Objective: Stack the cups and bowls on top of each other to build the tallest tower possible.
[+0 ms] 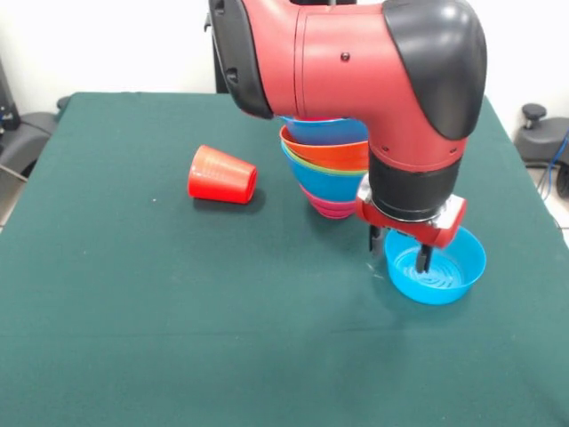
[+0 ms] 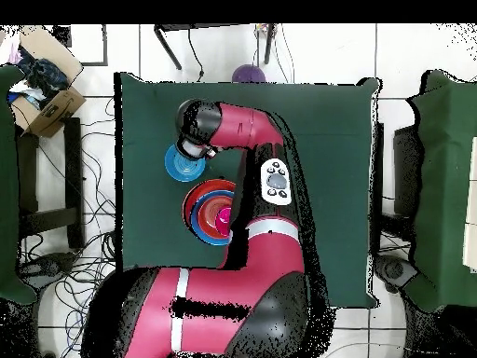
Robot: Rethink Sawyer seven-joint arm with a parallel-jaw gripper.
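A light blue bowl (image 1: 442, 271) (image 2: 182, 164) stands upright on the green table. My gripper (image 1: 400, 251) is open and low over its rim, with one finger (image 1: 425, 257) inside the bowl and the other outside. Behind the arm stands the tower (image 1: 327, 169) (image 2: 210, 213). It is made of nested bowls with a small magenta one at the bottom, then blue, green, orange and blue bands. In the overhead view a pink cup (image 2: 224, 216) sits in its middle. A red-orange cup (image 1: 222, 175) lies on its side to the tower's left.
The green table (image 1: 178, 311) spreads in front of the cup and the bowls. In the overhead view a purple round thing (image 2: 249, 73) lies at the table's far edge. A cardboard box (image 2: 45, 101) sits off the table's corner.
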